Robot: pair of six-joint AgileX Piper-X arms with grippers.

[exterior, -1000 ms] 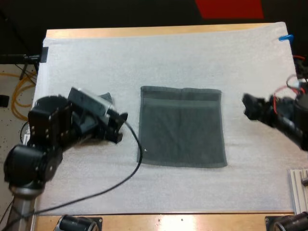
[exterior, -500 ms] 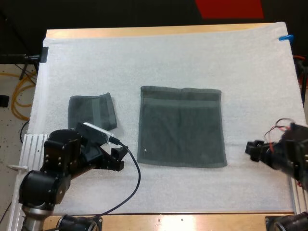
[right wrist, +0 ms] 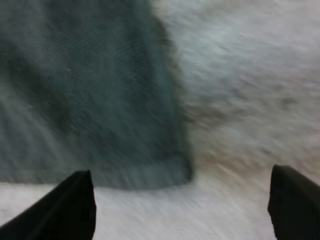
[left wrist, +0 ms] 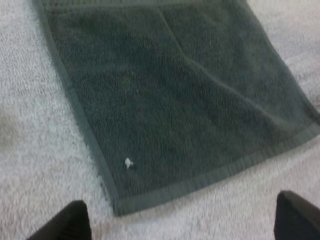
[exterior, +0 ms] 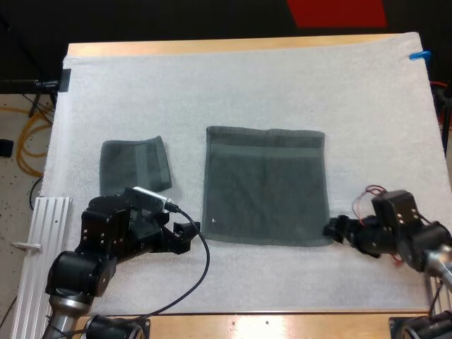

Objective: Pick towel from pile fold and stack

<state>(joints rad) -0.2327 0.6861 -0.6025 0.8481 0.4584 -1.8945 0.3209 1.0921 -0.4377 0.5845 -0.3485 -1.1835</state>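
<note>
Item 1. Spread towel: dark grey-green, lying flat at the centre of the white mat, hem band along its far side.

Item 2. Folded towel: same colour, smaller, on the mat to the left of the spread towel and apart from it. The high view gives its place.

Item 3. Left end effector: well above the mat just beside the spread towel's near left corner. In the left wrist view its fingers stand wide apart and clear of the cloth, with that corner lying between and ahead of them. This view adds the raised hem along two edges, a soft crease and a small white speck near the corner.

Item 4. Right end effector: at the spread towel's near right corner. In the right wrist view its fingers are parted, nothing held, and the corner lies ahead between them, blurred.

Item 5. Worktop: wood, showing past the mat's far edge.
</note>
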